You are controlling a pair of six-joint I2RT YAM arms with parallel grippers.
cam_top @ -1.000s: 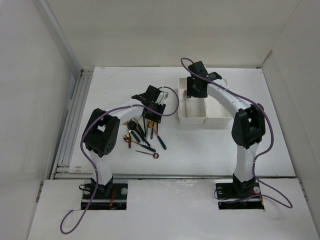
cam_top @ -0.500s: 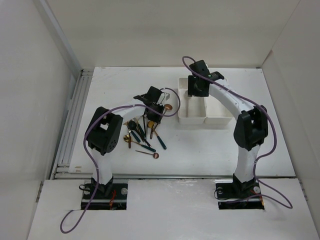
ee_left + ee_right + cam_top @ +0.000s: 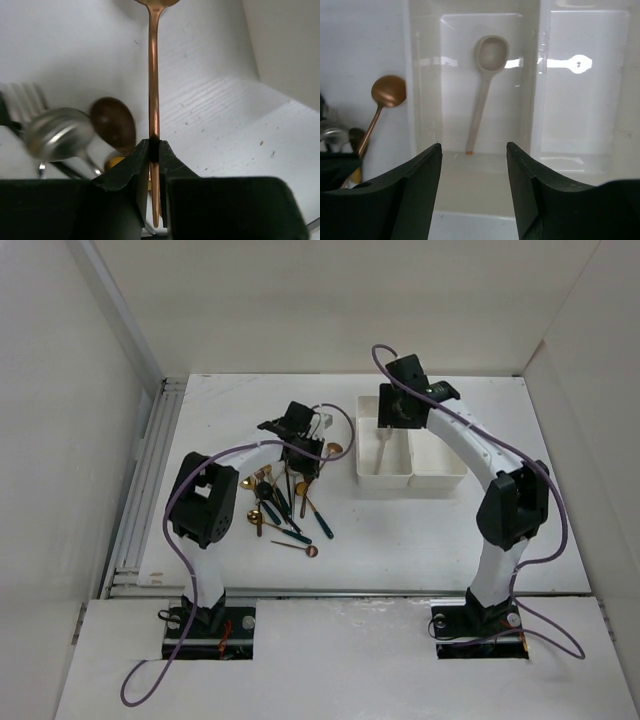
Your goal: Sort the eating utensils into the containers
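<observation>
My left gripper [image 3: 312, 453] is shut on a copper spoon [image 3: 153, 90] by its handle, the bowl [image 3: 335, 449] pointing toward the bins; it also shows in the right wrist view [image 3: 387, 92]. The pile of utensils [image 3: 282, 508] lies on the table below it. My right gripper [image 3: 474, 150] is open and empty above the far end of the left bin [image 3: 362, 472]. A pale spoon [image 3: 485, 85] lies inside that left bin, and it also shows in the top view [image 3: 381, 452]. The right bin [image 3: 585, 95] holds nothing that I can see.
White walls close the table on the left, back and right. A metal rail [image 3: 150, 480] runs along the left edge. A silver spoon [image 3: 57, 137] and a dark spoon [image 3: 114, 122] lie under my left gripper.
My left gripper has closed on the copper spoon. My right gripper has risen above the left bin.
</observation>
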